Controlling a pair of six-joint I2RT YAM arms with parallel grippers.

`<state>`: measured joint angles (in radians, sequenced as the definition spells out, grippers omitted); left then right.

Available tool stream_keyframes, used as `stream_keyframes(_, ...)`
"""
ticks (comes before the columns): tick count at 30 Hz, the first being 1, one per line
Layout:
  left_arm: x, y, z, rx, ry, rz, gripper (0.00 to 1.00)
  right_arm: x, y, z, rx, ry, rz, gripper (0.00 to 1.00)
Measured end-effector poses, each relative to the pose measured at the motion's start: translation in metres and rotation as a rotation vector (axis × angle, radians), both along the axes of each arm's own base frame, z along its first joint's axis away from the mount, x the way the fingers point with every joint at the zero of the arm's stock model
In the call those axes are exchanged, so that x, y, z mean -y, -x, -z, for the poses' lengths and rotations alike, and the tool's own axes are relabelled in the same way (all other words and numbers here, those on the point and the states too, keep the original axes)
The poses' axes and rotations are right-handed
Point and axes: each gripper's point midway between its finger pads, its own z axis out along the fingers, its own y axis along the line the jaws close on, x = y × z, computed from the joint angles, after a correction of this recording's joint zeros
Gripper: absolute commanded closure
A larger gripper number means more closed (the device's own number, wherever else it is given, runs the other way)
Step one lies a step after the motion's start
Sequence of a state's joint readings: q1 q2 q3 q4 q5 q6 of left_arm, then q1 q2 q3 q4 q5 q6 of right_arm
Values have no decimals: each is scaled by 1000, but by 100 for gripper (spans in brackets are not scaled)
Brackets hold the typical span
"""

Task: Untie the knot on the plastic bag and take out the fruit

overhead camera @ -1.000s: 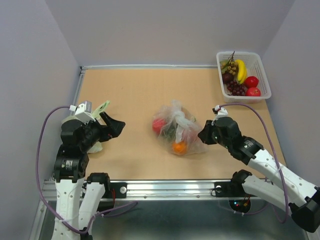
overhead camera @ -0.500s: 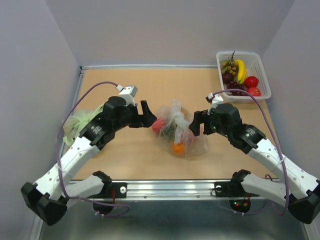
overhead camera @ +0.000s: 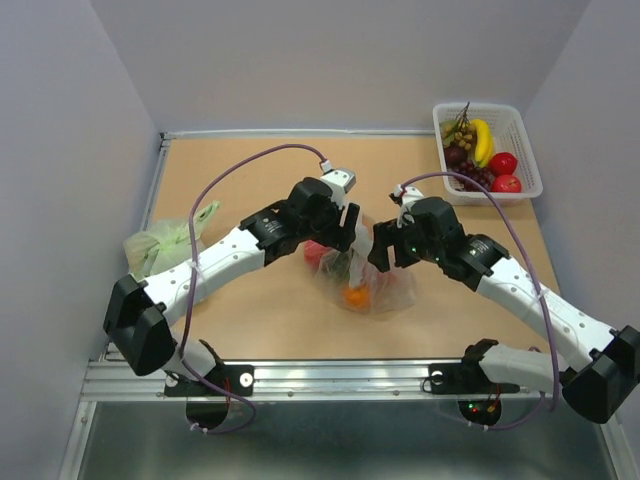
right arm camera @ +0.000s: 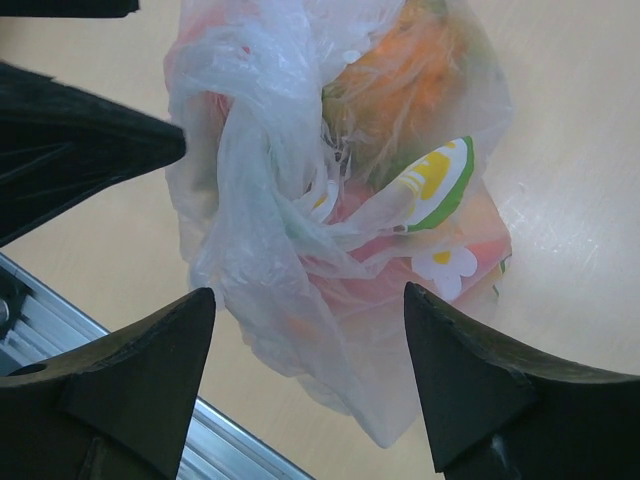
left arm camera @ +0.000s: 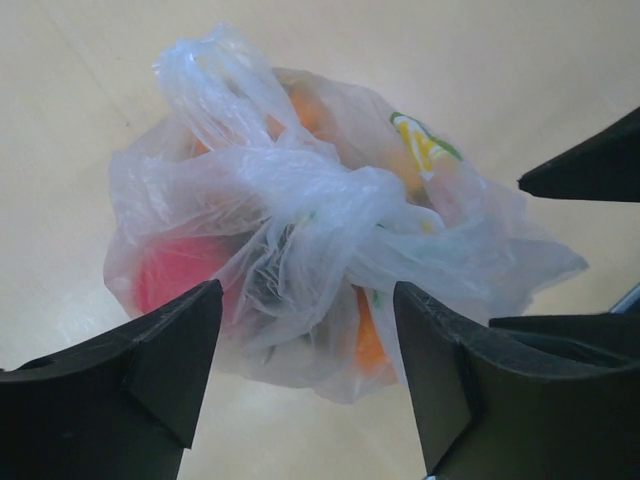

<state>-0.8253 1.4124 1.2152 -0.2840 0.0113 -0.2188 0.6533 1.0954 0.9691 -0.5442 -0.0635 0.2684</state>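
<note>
Knot of the clear plastic bag sits on top of the bundle at the middle of the desk, with fruit showing red and orange through the film. Left gripper and right gripper both stand wide, holding nothing, one on each side of the bag. As I judge it, each should pinch one tail close to the twist, not the fruit-filled body, then pull apart gently so the thin film doesn't tear. Underneath, the desk is tan and matte, walled by pale grey panels; a white basket sits far right, a green bag near left
</note>
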Motion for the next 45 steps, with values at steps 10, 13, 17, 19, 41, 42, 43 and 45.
stream_keyframes(10,10,-20,36,-8,-92,-1,80,-6,2,13,-47,11,-29,42)
stream_keyframes(13,9,-26,36,5,-96,-35,100,-7,2,14,-53,8,-29,80)
stream_keyframes(17,1,-37,32,39,-102,-106,100,-7,0,14,-52,4,-10,99)
stream_keyframes(19,-10,-46,28,43,-95,-176,100,-2,-5,13,-38,13,27,99)
stream_keyframes(41,-140,-24,11,-48,178,-534,100,-7,1,-20,30,-51,-23,24)
stream_keyframes(42,-141,-22,8,-42,186,-532,100,-16,-4,-33,48,-70,-58,24)
stream_keyframes(43,-142,-20,5,-35,193,-530,100,-24,-8,-45,64,-83,-88,24)
stream_keyframes(45,-142,-18,-2,-22,208,-526,100,-39,-17,-66,99,-108,-136,25)
